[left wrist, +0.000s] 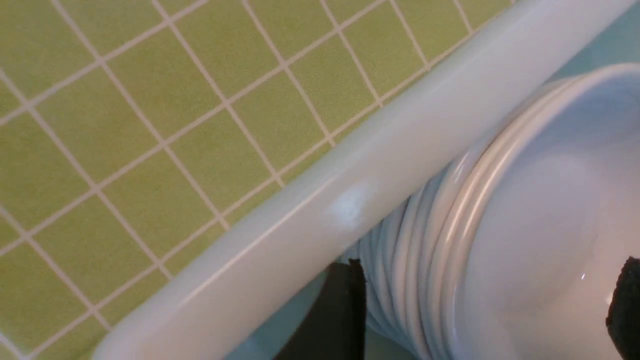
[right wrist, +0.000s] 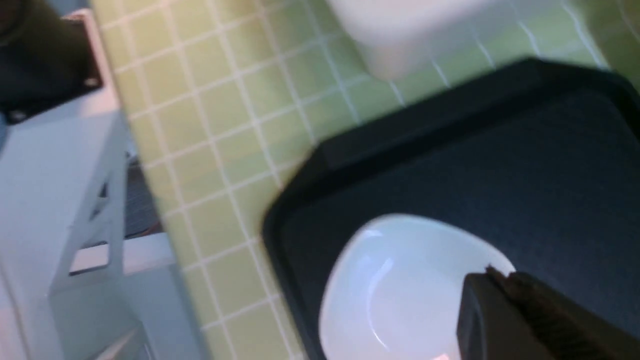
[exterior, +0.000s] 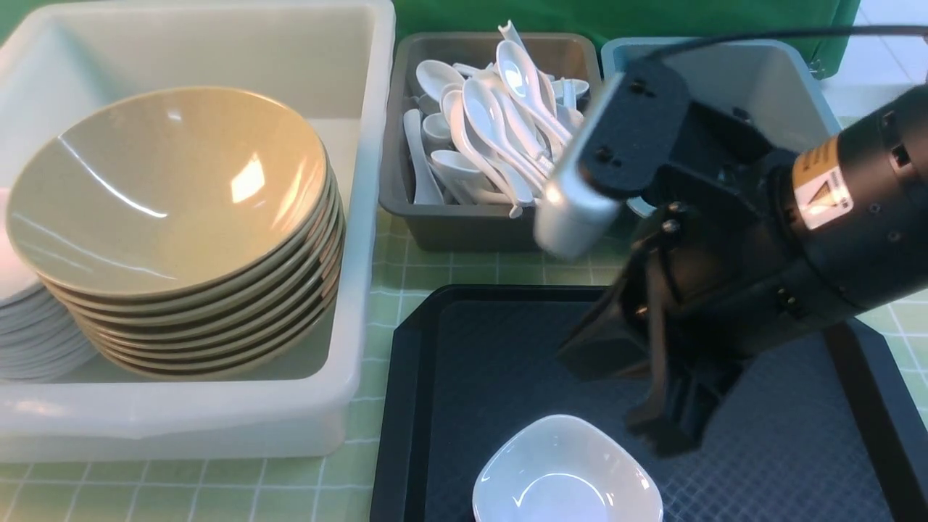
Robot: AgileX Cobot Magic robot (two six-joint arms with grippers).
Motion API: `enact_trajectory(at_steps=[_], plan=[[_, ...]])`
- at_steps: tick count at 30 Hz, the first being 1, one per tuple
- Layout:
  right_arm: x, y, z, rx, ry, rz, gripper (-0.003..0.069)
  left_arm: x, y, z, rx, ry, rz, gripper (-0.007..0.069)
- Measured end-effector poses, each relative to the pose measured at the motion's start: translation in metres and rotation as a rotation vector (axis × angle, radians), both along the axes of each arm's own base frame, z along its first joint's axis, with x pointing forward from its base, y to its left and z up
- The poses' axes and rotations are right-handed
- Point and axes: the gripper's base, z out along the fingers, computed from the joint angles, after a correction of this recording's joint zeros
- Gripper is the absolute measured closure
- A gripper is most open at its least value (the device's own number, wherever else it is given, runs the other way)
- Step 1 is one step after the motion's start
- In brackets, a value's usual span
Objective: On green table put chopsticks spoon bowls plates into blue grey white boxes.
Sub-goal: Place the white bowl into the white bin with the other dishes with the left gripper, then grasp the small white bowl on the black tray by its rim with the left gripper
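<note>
Bowl (exterior: pixel 567 471), small and white, sits on the black tray (exterior: pixel 449 377), its rim well below the tips of the right gripper (exterior: pixel 670 435). Those jaws are closed, and they do not touch it. For a clean pick, I reckon they should part, straddle the rim with one finger inside and one outside, then close gently before lifting. The left gripper (left wrist: pixel 487 285) hangs empty, jaws wide apart, over stacked white plates (left wrist: pixel 525 210) in the white box (left wrist: pixel 350 200).
</note>
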Motion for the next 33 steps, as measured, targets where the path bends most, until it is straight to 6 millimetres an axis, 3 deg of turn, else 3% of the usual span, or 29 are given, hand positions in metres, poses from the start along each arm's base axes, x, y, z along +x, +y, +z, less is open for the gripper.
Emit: enact_trajectory(at_steps=[3,4,7,8,11,14,15,18,20,22,27,29,31,33], plan=[[-0.001,-0.01,0.001,-0.032,0.01,0.009,0.0613,-0.015,-0.01,0.025,0.091,-0.053,-0.024,-0.0038],[-0.002,-0.011,0.001,-0.037,0.011,0.015,0.0613,-0.014,-0.011,0.025,0.093,-0.052,-0.03,-0.0038],[-0.017,-0.025,0.015,-0.028,-0.022,0.042,0.0613,-0.029,-0.057,0.067,0.229,-0.188,-0.254,-0.0038],[-0.018,-0.025,0.016,-0.025,-0.026,0.043,0.0613,-0.03,-0.06,0.069,0.239,-0.194,-0.272,-0.0038],[-0.037,-0.04,0.034,0.016,-0.087,0.054,0.0612,-0.04,-0.128,0.095,0.302,-0.351,-0.66,-0.0031],[-0.054,-0.054,0.044,0.049,-0.128,0.055,0.0612,-0.053,-0.19,0.098,0.233,-0.408,-1.07,0.0006],[-0.054,-0.054,0.043,0.047,-0.125,0.056,0.0612,-0.054,-0.193,0.099,0.23,-0.414,-1.09,0.0009],[-0.07,-0.067,0.04,0.059,-0.138,0.055,0.0612,-0.059,-0.246,0.085,0.117,-0.359,-1.414,0.0049],[-0.075,-0.07,0.038,0.062,-0.134,0.048,0.0612,-0.055,-0.262,0.077,0.095,-0.33,-1.489,0.0051],[-0.081,-0.076,0.032,0.06,-0.119,0.037,0.0612,-0.045,-0.293,0.057,0.064,-0.266,-1.606,0.005],[-0.089,-0.081,0.029,0.07,-0.108,0.02,0.061,-0.027,-0.358,0.011,0.004,-0.095,-1.788,0.005],[-0.089,-0.082,0.029,0.074,-0.104,0.013,0.0608,-0.021,-0.372,-0.002,-0.007,-0.054,-1.808,0.005],[-0.09,-0.082,0.029,0.077,-0.084,-0.005,0.0604,-0.01,-0.397,-0.028,-0.009,0.029,-1.833,0.005],[-0.091,-0.083,0.029,0.076,-0.065,-0.015,0.0603,0.001,-0.408,-0.048,-0.004,0.095,-1.832,0.005]])
